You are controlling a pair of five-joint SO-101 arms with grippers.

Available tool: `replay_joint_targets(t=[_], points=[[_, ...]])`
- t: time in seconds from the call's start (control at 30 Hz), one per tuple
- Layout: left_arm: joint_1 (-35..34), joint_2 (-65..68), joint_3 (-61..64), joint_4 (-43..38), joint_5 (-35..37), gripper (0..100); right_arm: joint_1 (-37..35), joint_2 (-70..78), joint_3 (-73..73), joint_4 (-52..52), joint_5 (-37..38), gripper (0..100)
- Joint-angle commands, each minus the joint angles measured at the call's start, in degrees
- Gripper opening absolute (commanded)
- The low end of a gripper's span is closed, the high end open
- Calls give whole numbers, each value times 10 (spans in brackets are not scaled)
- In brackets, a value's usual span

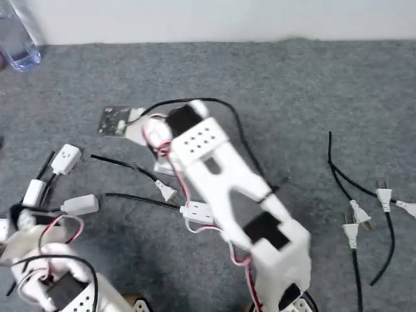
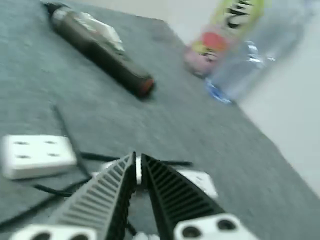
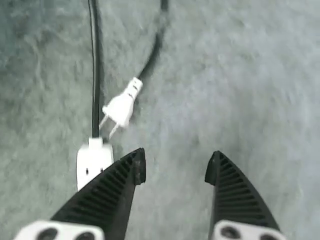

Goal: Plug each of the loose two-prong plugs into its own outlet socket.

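The largest hazard, as a judgement, lies with the right arm (image 1: pixel 224 172). It leans long and low over the mat (image 1: pixel 305 97), and a careless descent could snag a cord and drag the pieces out of line.

Next comes the right gripper (image 3: pixel 177 160), which hangs with fingers spread wide over bare mat. The plug (image 3: pixel 119 109) lies just ahead of one fingertip, off to that side, and the socket (image 3: pixel 93 159) lies close beside the same finger. Closing from this spot would likely catch nothing, or nudge the socket away. The plug's prongs point toward the socket, just short of it and a little askew, so a crooked pinch may twist them off line.

The left arm (image 1: pixel 55 283) sits folded low. The left gripper (image 2: pixel 139 167) has its fingers pressed together with nothing clearly held. A second socket (image 2: pixel 35 156) lies off to one side and a third socket (image 2: pixel 199 181) just beyond the tips.

The smallest worry is the spare plugs (image 1: pixel 354 221), which lie well apart from both grippers, a long reach.
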Motion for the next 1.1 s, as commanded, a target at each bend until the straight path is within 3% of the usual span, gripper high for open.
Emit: replay_joint_targets(t=[0.0, 0.2, 0.63, 0.87, 1.07], points=[[-91, -9, -5, 1, -14, 13, -17, 68, -100, -10, -18, 201], [-169, -9, -3, -22, -15, 13, -17, 200, -214, -7, -93, 201], [-168, -9, -3, 57, -62, 13, -22, 291, -249, 0, -230, 199], [-121, -9, -3, 105, -62, 13, -75, 247, -254, 57, -237, 150], [-120, -9, -3, 106, -63, 13, -80, 225, -254, 67, -257, 151]])
